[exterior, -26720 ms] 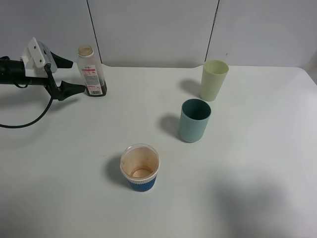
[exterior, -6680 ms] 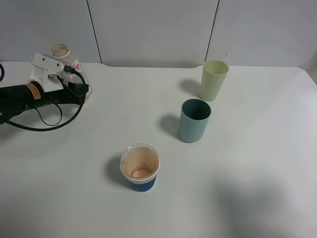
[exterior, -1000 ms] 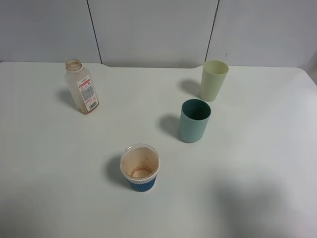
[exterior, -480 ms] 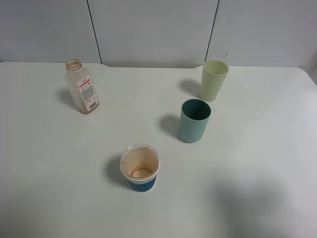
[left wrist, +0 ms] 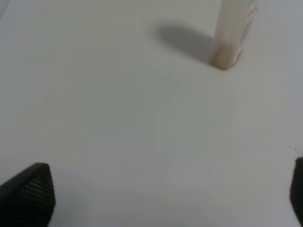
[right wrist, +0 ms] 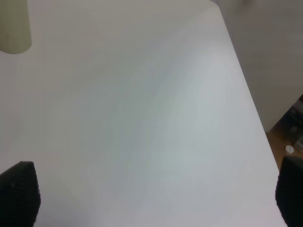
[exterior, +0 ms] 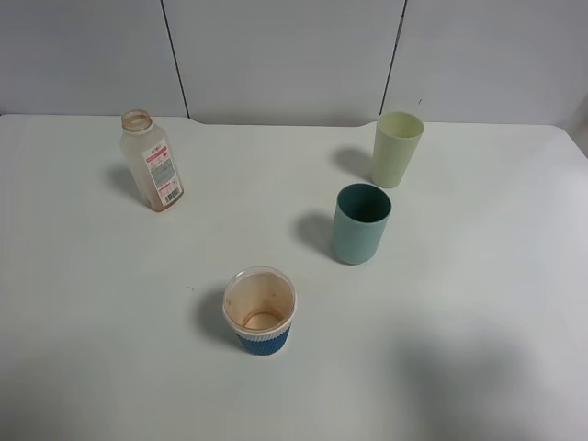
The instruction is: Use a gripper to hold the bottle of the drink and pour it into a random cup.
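bottle [exterior: 152, 172] upright near table [exterior: 459, 367] far-left edge.

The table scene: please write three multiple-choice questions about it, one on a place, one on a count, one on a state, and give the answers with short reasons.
1. Where does the bottle stand?
A. far left of the table
B. beside the teal cup
C. near front edge

2. How many cups are on the table?
A. two
B. three
C. four

3. How is the left gripper?
A. shut on the bottle
B. shut, empty
C. open, holding nothing

Answers:
1 A: it stands alone at the far left, away from all cups.
2 B: teal cup, pale yellow-green cup, blue paper cup.
3 C: its fingertips sit wide apart over bare table.
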Controlling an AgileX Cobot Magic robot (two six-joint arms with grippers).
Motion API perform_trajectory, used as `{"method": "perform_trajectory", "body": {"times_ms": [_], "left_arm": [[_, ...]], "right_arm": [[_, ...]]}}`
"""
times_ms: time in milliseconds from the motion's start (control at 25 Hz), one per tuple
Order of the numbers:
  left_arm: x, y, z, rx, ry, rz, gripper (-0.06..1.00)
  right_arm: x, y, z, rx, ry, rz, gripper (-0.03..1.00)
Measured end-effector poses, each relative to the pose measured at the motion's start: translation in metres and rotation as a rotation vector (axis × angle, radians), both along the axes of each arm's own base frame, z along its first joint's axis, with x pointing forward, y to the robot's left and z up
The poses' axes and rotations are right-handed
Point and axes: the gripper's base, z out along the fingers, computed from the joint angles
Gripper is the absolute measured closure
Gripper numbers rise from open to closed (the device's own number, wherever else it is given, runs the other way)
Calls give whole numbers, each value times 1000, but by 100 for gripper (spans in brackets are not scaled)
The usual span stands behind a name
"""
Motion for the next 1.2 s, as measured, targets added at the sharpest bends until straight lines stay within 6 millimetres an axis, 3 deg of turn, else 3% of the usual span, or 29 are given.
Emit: {"method": "perform_trajectory", "body": {"times_ms": [400, 1200], "left_arm": [[0, 1, 0, 0, 0, -86, -4], [0, 1, 0, 0, 0, -91, -4]], "right_arm": [[0, 0, 0, 0, 0, 0, -2], [0, 0, 0, 0, 0, 0, -2]]}}
